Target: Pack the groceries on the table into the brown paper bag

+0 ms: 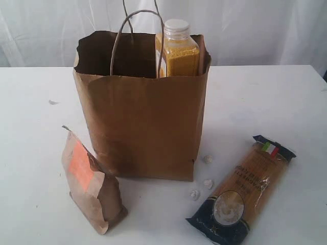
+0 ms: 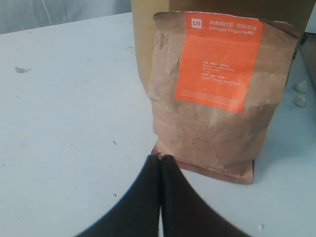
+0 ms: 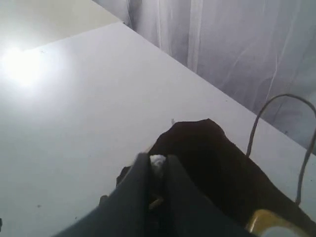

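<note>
The brown paper bag (image 1: 145, 122) stands upright mid-table, and the bottle of yellow granules rises out of its right side. To its front left the small kraft pouch with the orange label (image 1: 89, 181) stands on the table (image 1: 41, 127). The long pasta packet (image 1: 245, 189) lies flat at front right. My left gripper (image 2: 159, 158) is shut and empty, its tips well short of the kraft pouch (image 2: 219, 94). Above the bag's dark opening (image 3: 212, 163), my right gripper (image 3: 158, 160) is shut on a small white lump (image 3: 157, 161). Can, jar and carton are not visible.
Three small white lumps (image 1: 207, 183) lie on the table between the bag and the pasta packet. The bag's twisted handles (image 1: 134, 30) stand up above its rim. A white curtain (image 1: 255, 25) hangs behind the table's far edge.
</note>
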Action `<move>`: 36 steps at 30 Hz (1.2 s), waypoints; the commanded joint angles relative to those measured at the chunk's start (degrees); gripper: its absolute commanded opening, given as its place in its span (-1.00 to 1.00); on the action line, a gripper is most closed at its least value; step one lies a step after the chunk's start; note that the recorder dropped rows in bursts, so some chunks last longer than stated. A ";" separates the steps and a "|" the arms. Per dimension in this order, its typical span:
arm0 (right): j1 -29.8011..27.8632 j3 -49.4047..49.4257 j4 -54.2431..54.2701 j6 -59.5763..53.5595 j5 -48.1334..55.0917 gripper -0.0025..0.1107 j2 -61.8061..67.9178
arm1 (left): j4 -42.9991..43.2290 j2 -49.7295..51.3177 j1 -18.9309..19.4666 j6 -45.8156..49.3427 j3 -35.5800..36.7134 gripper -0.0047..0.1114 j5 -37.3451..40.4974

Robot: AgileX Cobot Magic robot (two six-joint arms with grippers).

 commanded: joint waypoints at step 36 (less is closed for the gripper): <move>3.98 -18.15 -10.44 6.77 9.71 -0.02 16.15 | -0.20 -0.25 0.16 0.18 0.20 -0.92 -0.11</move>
